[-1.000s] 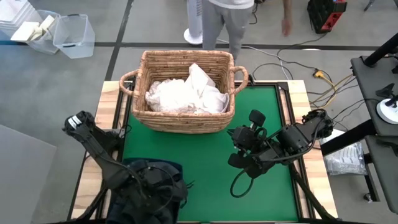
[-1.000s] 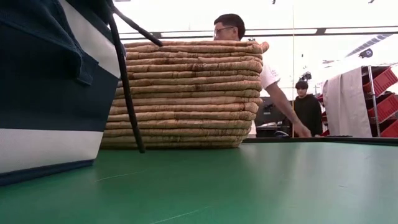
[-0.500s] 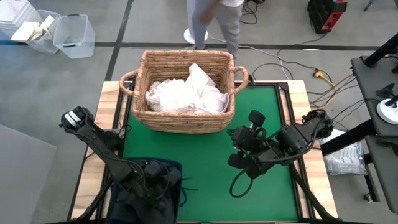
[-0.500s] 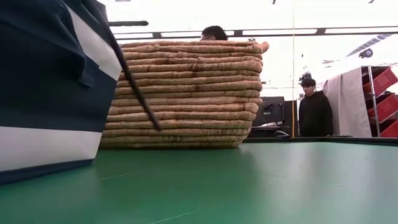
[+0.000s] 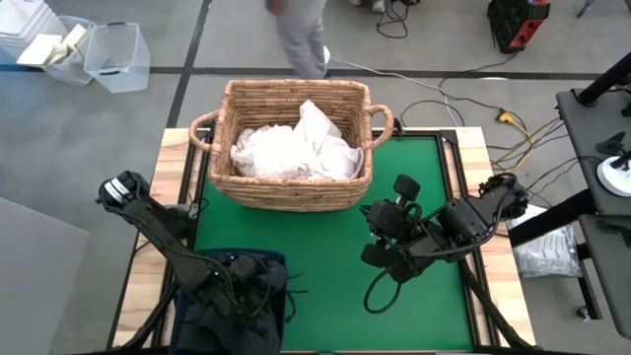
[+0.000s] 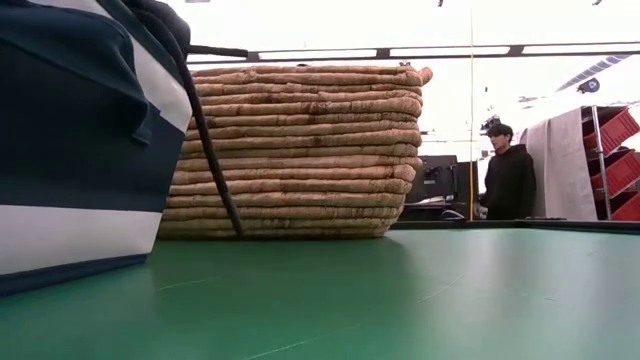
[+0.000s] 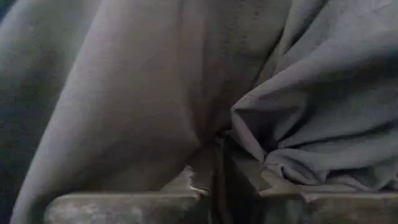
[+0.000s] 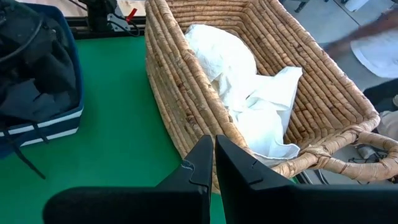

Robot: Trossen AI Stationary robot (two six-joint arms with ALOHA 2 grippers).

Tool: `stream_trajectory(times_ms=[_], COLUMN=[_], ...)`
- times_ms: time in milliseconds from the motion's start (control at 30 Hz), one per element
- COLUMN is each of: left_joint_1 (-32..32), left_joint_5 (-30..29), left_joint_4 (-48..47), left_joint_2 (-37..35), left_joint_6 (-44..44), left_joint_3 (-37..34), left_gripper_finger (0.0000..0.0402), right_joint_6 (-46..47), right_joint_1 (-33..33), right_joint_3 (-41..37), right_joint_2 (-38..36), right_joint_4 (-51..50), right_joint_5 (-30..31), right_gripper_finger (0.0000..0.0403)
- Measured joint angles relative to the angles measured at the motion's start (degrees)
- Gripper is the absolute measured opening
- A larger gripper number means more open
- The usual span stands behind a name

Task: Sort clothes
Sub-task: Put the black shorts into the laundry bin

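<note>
White clothes (image 5: 296, 148) lie heaped inside the tan wicker basket (image 5: 293, 187) at the far middle of the green mat. Dark clothes (image 5: 237, 296) fill the navy bin (image 6: 70, 150) at the near left. My left gripper (image 5: 240, 294) reaches down into that bin, and its wrist view shows only dark grey cloth (image 7: 124, 93) around the nearly closed fingers (image 7: 216, 177). My right gripper (image 5: 375, 237) hangs shut above the mat's right half, holding nothing; in its wrist view (image 8: 213, 155) it points toward the basket (image 8: 261, 74). My left gripper comes from above, pointing steeply down into the dark clothes in the bin. A fold of dark grey cloth (image 7: 219, 142) runs in between its two fingertips. The cloth lies slack on the heap in the bin; one layer or several, I cannot tell.
A black cord (image 6: 215, 170) hangs slanting beside the bin, in front of the basket (image 6: 300, 150). Bare green mat (image 5: 325, 256) lies between bin, basket and right arm. A person (image 6: 508, 180) stands in the room beyond the table, and another walks past its far side (image 5: 296, 30).
My left gripper has sunk into the navy bin among the dark clothes and rolled about its own axis. The black cord beside the bin has swung. My right arm has kept still. The person behind the basket has walked off.
</note>
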Motion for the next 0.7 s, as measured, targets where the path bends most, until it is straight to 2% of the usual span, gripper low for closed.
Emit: stream_trajectory(times_ms=[367,700], left_joint_1=[-0.1,-0.3], left_joint_5=[0.6,0.5], left_joint_4=[-16.9,-25.7], left_joint_2=[0.1,0.0], left_joint_6=[4.6,15.2], left_joint_3=[12.1,26.5], left_gripper_finger=[0.0086,0.0098], right_joint_6=[0.0,0.0], right_joint_1=[0.0,0.0], right_joint_3=[0.0,0.0], right_joint_2=[0.0,0.0], right_joint_4=[0.1,0.1], right_joint_5=[0.0,-0.1], right_gripper_finger=[0.0012,0.0012])
